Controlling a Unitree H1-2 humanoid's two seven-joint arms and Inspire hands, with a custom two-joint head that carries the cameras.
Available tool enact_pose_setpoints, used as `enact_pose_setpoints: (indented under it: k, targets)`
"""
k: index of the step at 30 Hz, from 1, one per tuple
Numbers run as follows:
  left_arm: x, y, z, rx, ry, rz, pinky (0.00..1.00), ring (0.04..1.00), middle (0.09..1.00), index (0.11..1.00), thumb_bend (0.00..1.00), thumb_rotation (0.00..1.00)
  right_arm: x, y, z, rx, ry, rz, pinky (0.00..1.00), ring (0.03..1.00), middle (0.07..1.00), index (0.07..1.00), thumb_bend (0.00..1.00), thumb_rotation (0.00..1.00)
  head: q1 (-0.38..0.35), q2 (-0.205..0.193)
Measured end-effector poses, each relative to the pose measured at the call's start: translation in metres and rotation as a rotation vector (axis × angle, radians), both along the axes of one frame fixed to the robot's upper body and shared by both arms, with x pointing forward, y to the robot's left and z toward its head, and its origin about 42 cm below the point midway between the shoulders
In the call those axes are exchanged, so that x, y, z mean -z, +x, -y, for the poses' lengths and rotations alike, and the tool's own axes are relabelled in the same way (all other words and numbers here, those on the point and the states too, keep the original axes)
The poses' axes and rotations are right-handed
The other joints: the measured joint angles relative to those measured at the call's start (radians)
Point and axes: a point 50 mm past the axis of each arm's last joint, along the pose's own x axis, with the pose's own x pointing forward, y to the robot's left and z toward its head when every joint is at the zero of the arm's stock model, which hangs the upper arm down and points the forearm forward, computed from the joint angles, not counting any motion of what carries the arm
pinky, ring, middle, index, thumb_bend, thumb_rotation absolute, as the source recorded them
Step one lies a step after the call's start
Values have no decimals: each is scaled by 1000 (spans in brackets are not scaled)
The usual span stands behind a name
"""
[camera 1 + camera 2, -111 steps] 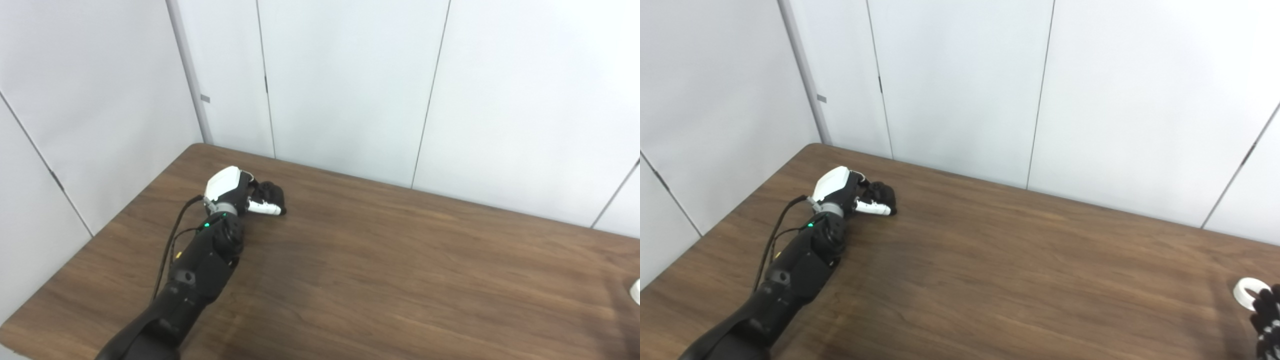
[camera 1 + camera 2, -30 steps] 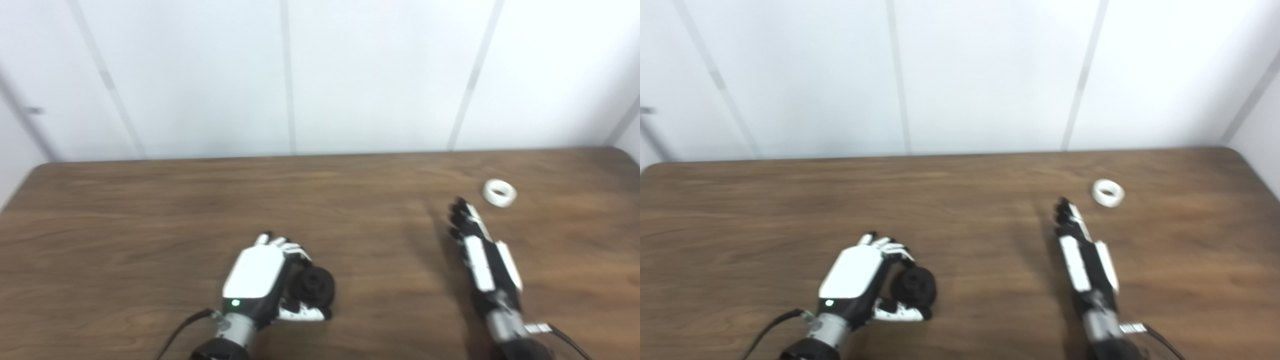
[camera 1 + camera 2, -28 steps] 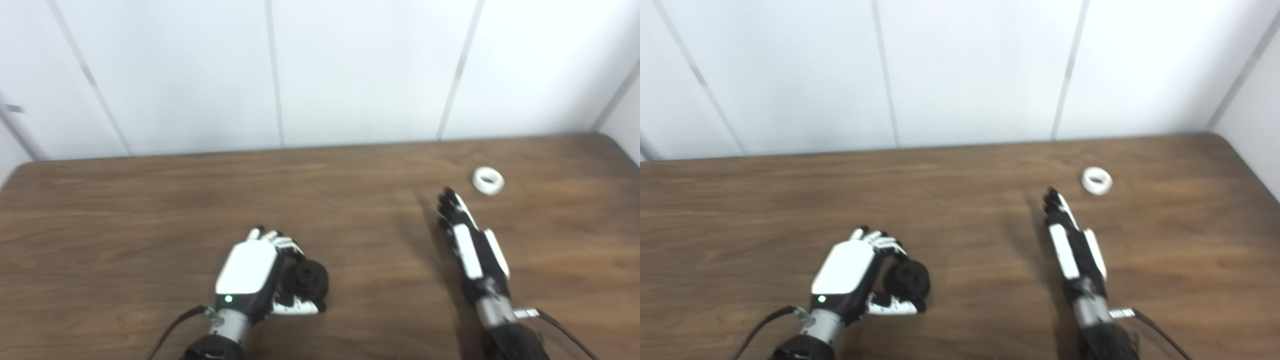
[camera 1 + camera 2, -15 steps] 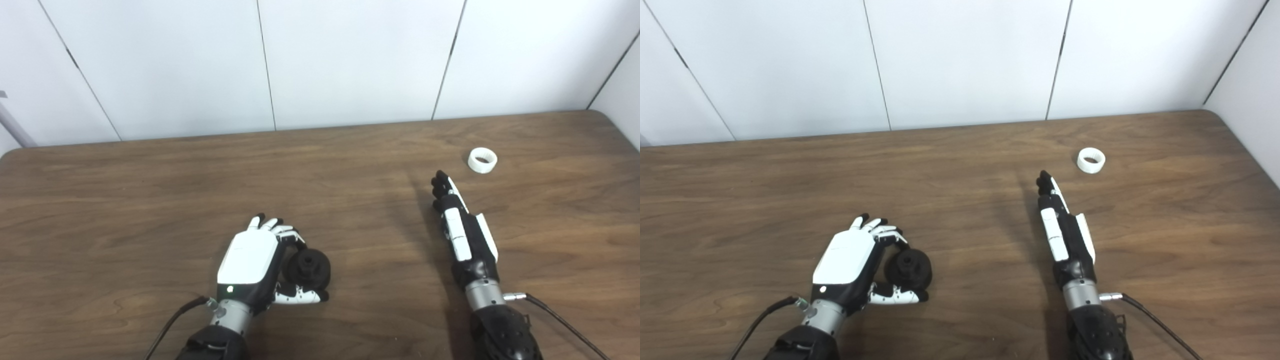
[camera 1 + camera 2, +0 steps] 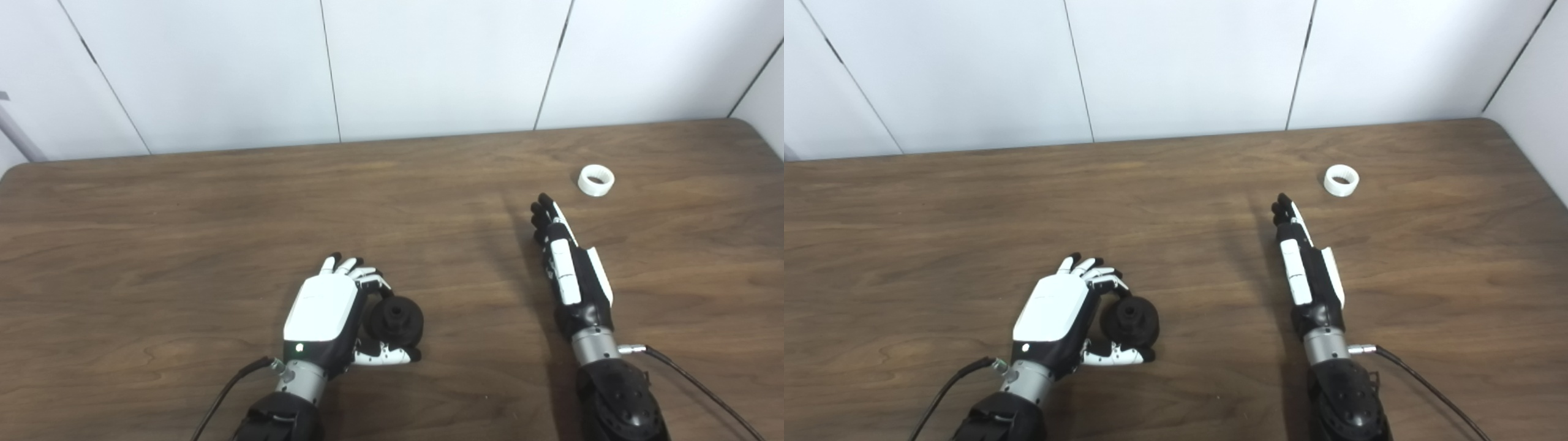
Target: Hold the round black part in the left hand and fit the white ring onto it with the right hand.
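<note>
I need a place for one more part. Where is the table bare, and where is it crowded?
Bare: the table left of the left hand, and the strip between both hands. Crowded: near the black part, and between the right hand and the ring.

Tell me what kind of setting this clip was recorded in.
Probably a lab or test cell, not a home: a bare wood-grain table set against plain white wall panels, holding only the round black part in the left hand and a white ring beyond the right hand.

White ring (image 5: 596, 180) on wooden table (image 5: 153, 233)
</note>
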Motion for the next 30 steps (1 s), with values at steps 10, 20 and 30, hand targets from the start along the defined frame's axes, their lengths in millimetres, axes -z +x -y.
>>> enact_pose_setpoints:
  k: [10,20,30]
  targets:
    - [12,-5,2,-11,-25,52,1000,892,794,485,520,55,-2,-2,6,1,11,-6,1000,963,940,950,560,955,5,3]
    - [12,-5,2,-19,-25,45,1000,890,786,485,520,54,-3,-2,15,12,22,-5,958,943,929,937,556,913,18,0]
    - [12,-5,2,-22,-26,40,1000,892,788,485,520,54,-31,-6,34,44,3,-44,988,957,936,918,496,690,-25,-11]
